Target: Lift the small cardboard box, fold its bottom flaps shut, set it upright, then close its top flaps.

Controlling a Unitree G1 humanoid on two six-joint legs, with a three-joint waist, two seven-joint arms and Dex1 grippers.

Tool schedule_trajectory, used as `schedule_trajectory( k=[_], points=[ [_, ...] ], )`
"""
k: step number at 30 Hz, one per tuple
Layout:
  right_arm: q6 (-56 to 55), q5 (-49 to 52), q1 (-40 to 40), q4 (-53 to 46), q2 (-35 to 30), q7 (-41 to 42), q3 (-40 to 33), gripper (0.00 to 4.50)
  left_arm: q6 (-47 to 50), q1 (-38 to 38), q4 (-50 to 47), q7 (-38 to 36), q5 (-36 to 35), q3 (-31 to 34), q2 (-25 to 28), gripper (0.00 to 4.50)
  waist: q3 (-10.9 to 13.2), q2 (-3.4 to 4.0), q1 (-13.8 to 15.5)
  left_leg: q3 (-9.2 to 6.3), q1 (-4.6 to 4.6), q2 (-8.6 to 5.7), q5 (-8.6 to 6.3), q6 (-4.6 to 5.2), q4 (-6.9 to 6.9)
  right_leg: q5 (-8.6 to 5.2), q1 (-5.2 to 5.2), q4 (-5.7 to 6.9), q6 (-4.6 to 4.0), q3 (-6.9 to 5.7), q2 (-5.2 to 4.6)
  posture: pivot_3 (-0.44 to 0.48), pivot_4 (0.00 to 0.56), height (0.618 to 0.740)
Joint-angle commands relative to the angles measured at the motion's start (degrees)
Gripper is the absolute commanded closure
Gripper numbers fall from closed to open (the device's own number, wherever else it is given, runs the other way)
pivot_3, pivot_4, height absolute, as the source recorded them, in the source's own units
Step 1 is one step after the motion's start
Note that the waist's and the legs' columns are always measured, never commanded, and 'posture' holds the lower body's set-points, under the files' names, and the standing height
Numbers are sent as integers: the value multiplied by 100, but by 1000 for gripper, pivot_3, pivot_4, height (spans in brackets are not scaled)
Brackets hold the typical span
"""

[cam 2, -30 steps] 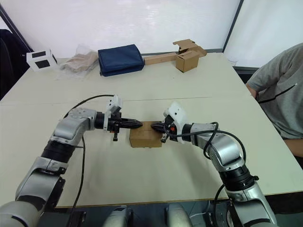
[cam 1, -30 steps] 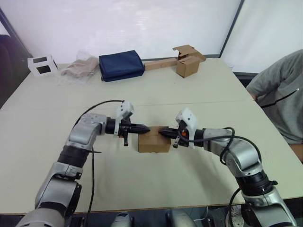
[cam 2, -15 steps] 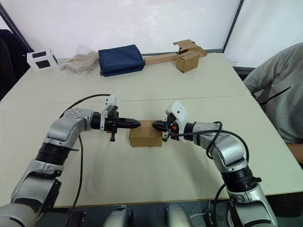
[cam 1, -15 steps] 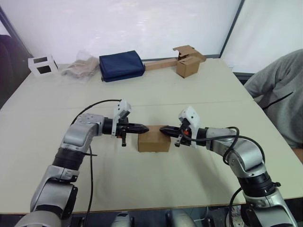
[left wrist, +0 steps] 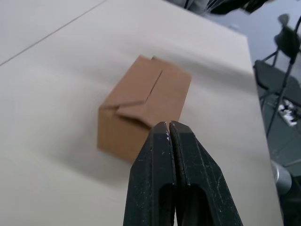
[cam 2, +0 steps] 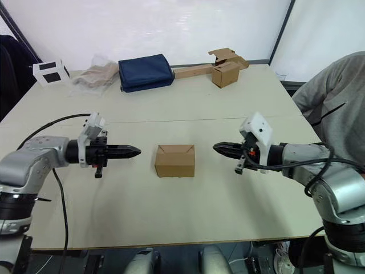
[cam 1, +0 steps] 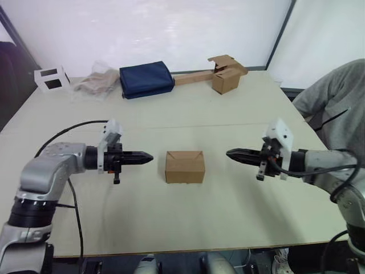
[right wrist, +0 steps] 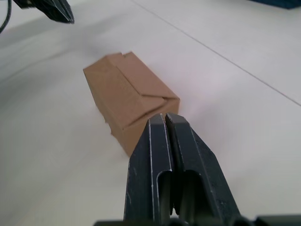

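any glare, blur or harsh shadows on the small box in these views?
Head views: even, soft light; the small cardboard box is sharp, with only a faint shadow at its base and no glare. Left wrist view: the box is slightly soft, while the shut left hand up close is crisp. Right wrist view: the box and the shut right hand are both fairly sharp, over a pale, bright table.

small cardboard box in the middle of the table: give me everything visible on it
The small cardboard box is plain brown corrugated cardboard, rectangular and unmarked. It stands on the table near the middle, with its top flaps folded shut, meeting along a seam with a diagonal fold at each end. Nothing touches it but the table. The left gripper and right gripper point at it from either side, both shut and apart from it.
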Motion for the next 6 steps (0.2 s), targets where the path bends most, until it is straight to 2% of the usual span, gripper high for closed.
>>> schedule_trajectory(
  k=[1, 6],
  points=[
    [18, 223, 106, -201, -333, 92, -533, 4500, -36, 167, -284, 50, -213, 453, 298, 4444, 0, 0, 21, 1, 0, 0, 0, 0, 0, 0, 0, 0, 0, 0, 0, 0, 150, 740],
    [109, 483, 326, -306, -572, 122, -848, 4500, -54, 373, -377, 172, -284, 634, 478, 4444, 0, -1, 41, 1, -1, 1, 0, 0, 1, 0, 2, 0, 0, -1, -1, 0, 150, 740]
  ],
)
